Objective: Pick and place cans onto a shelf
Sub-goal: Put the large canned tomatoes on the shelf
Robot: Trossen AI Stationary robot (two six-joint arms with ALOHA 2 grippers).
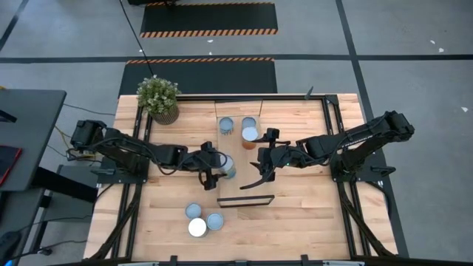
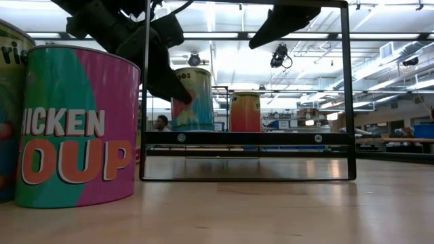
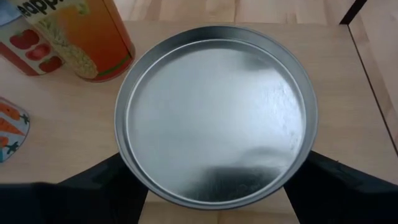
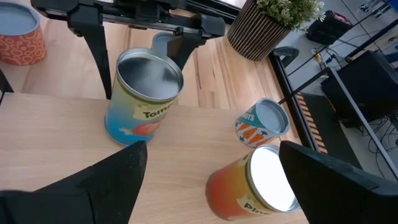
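Jaws of left gripper [image 1: 222, 171] flank tomato can [image 4: 142, 99], label legible only from right wrist.

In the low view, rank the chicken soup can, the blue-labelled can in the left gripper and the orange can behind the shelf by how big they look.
1. Chicken soup can, by far the largest, but it stands nearest the camera.
2. Blue-labelled can at the left gripper.
3. Orange can, slightly smaller, farther back.

True sizes may well match.

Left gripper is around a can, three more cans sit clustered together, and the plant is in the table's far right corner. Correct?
Not quite. The plant is in the far left corner, as the high view shows. The left gripper around a can and the three clustered cans are right.
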